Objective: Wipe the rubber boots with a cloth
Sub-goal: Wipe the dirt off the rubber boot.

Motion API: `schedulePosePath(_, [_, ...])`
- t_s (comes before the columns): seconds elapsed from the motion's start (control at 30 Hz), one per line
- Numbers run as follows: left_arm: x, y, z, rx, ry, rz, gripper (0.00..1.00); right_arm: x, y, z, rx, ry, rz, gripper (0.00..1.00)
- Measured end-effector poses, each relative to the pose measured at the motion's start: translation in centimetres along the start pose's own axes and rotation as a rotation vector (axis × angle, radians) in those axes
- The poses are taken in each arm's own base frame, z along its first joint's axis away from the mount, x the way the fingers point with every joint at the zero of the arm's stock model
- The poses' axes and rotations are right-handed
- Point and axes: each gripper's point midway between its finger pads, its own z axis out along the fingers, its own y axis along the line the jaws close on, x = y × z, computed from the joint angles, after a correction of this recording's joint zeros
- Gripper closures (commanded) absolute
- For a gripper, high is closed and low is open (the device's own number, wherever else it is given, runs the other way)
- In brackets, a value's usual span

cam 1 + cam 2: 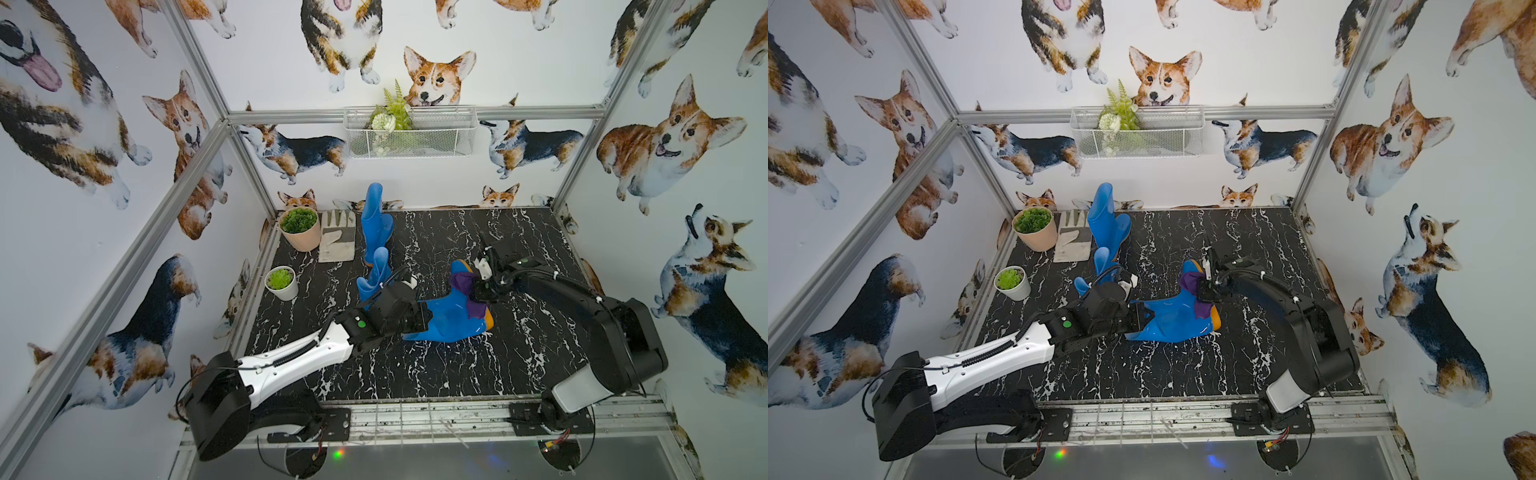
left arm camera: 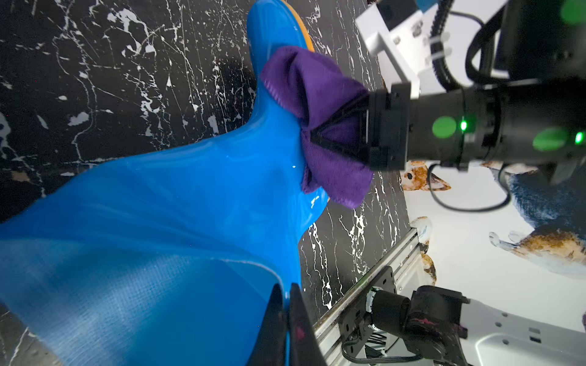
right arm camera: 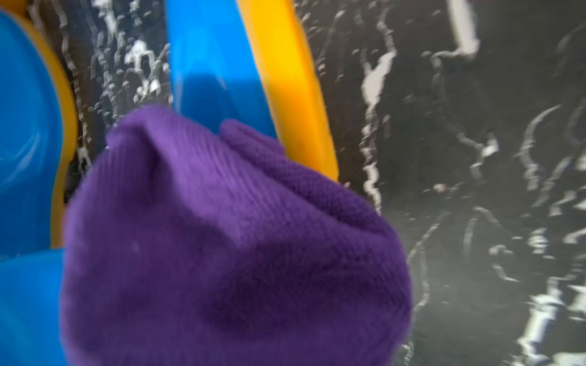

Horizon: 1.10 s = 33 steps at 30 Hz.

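Blue, glossy, the lying boot (image 1: pixel 446 322) rests central on the table (image 1: pixel 415 374) in both top views. Your left gripper (image 1: pixel 424 316) is pinched on its shaft rim; your right gripper (image 1: pixel 478 291) is clamped on the cloth (image 1: pixel 462 283), pressed to the foot. Near boot (image 1: pixel 376 276) stands just behind your left wrist, far boot (image 1: pixel 375 224) beyond; open marble lies front and right. Left wrist: fingers (image 2: pixel 276 317) together on the rim, cloth at the sole (image 2: pixel 302 31) edge. Right wrist: blurred cloth overlaps the sole.

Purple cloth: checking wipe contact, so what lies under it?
The lying blue boot, around its ankle beside the orange sole. The right gripper pinches the cloth; boot surface beneath its folds is hidden.
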Motion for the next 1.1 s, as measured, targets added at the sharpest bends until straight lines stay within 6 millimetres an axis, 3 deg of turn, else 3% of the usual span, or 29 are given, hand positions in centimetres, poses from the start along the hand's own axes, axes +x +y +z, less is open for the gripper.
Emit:
schedulePosePath(0.1, [0.1, 0.1, 0.3, -0.003, 0.008, -0.005, 1.0, 4.7, -0.1, 0.1, -0.035, 0.02, 0.013, 1.0])
schedulePosePath(0.17, [0.1, 0.2, 0.5, 0.0, 0.014, -0.007, 1.0, 7.5, -1.3, -0.1, -0.026, 0.05, 0.058, 1.0])
schedulePosePath(0.27, [0.0, 0.4, 0.8, -0.008, 0.016, -0.012, 1.0, 8.6, -1.8, -1.7, -0.021, 0.033, 0.1, 1.0])
schedulePosePath(0.37, [-0.6, 0.2, 0.9, 0.001, 0.0, -0.014, 1.0, 7.3, -1.3, -3.5, -0.007, 0.005, 0.102, 1.0])
schedulePosePath(0.47, [-0.7, -0.1, 1.0, 0.011, -0.001, -0.01, 1.0, 3.7, -0.4, -5.0, -0.014, -0.042, 0.106, 1.0])
schedulePosePath(0.6, [-0.7, 0.0, 1.0, 0.009, 0.001, -0.01, 1.0, -0.3, -1.3, -5.1, 0.008, -0.058, 0.137, 1.0])
schedulePosePath(0.7, [-0.8, -0.2, 0.8, 0.015, -0.004, -0.007, 1.0, -1.5, -2.0, -4.8, 0.029, -0.056, 0.142, 1.0])
schedulePosePath(0.77, [-0.9, -0.3, 0.5, 0.02, -0.012, -0.006, 1.0, -0.8, -2.1, -4.5, 0.022, -0.044, 0.14, 1.0])
schedulePosePath(0.83, [-1.3, -0.4, 0.2, 0.023, -0.027, -0.007, 1.0, 1.2, -2.7, -3.9, 0.022, -0.026, 0.147, 1.0])
schedulePosePath(0.9, [-1.6, -0.3, 0.1, 0.022, -0.036, -0.012, 1.0, 4.4, -3.5, -3.3, 0.037, 0.018, 0.16, 1.0])
schedulePosePath(1.0, [-1.7, 0.1, 0.1, 0.013, -0.033, -0.018, 1.0, 7.7, -3.0, -2.9, 0.015, 0.03, 0.146, 1.0])
schedulePosePath(1.1, [-2.0, -0.2, 0.2, 0.01, -0.026, -0.017, 1.0, 9.8, -2.3, -3.7, -0.013, 0.02, 0.146, 1.0])
